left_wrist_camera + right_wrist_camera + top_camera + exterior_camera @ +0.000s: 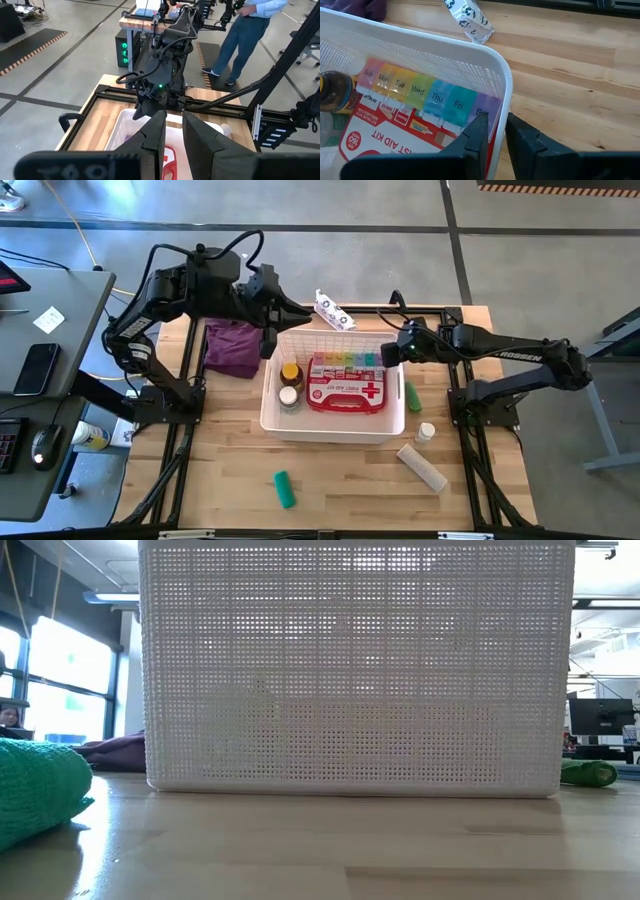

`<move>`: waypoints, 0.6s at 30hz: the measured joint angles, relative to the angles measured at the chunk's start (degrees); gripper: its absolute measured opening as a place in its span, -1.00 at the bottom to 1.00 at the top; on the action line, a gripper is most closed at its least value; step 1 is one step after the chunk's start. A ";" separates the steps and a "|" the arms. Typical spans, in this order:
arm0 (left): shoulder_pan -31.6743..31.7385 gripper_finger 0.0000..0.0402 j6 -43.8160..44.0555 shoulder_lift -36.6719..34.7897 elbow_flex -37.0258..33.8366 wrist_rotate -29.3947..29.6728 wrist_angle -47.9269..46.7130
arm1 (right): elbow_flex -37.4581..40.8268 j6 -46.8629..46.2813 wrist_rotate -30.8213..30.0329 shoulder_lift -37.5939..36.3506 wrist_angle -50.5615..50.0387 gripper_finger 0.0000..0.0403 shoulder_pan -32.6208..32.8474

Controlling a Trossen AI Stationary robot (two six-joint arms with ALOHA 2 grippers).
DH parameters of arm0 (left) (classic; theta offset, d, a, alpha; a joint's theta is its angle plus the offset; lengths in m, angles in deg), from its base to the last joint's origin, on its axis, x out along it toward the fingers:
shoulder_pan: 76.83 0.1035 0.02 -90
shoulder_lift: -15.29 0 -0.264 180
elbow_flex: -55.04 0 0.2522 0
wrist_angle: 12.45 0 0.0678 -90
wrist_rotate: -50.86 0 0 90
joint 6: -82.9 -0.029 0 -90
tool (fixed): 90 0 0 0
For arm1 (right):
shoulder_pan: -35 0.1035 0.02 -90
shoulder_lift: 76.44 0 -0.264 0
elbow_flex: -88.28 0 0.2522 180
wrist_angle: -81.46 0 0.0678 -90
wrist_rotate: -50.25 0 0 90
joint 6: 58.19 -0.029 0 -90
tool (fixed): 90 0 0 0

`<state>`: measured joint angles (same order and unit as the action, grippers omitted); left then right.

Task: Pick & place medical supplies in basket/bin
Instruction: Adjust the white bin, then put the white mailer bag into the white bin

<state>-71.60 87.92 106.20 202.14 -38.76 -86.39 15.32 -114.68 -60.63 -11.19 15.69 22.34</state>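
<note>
White slotted plastic basket (270,420) mid-bench holds red first-aid pouch (345,392), rainbow pill organizer (345,362), amber bottle (291,372). White printed packet (334,311) lies diagonally just beyond far rim, between both arms. Right gripper (494,125) over rim: jaws near-closed, empty. Left gripper (173,131) likewise

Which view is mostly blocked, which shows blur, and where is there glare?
Low view: the white basket fills the frame, backlit by bright windows; the green roll at the near edge is out of focus. Left wrist view: the nearest part of the arm blurs. High view: evenly lit, soft shadows, no strong glare.
</note>
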 joint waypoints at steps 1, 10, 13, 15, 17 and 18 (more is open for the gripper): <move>0.00 -0.51 0.01 0.00 0.00 0.02 0.00 | 0.00 0.00 0.12 0.00 0.02 -0.72 0.04; 0.00 -0.51 1.75 0.00 0.00 0.15 0.00 | 0.00 0.18 0.60 -0.11 0.05 -0.42 2.00; 0.00 -0.51 1.79 0.00 0.00 0.18 0.00 | 0.02 -0.01 2.33 -0.18 -0.20 -0.29 2.67; 0.00 -0.51 1.93 0.00 0.00 0.45 -0.02 | 0.11 -0.89 2.94 -0.61 -0.34 -0.21 3.18; 0.00 -0.51 2.34 0.00 0.00 1.47 -0.37 | 0.11 -2.19 2.50 -1.63 -0.30 -0.15 3.74; 0.00 -0.51 2.49 0.00 0.00 1.93 -0.66 | 0.11 -3.02 1.80 -2.33 -0.28 -0.13 4.08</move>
<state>-71.60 90.41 106.20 202.14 -36.83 -87.05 15.43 -117.70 -58.83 -13.52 15.41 26.42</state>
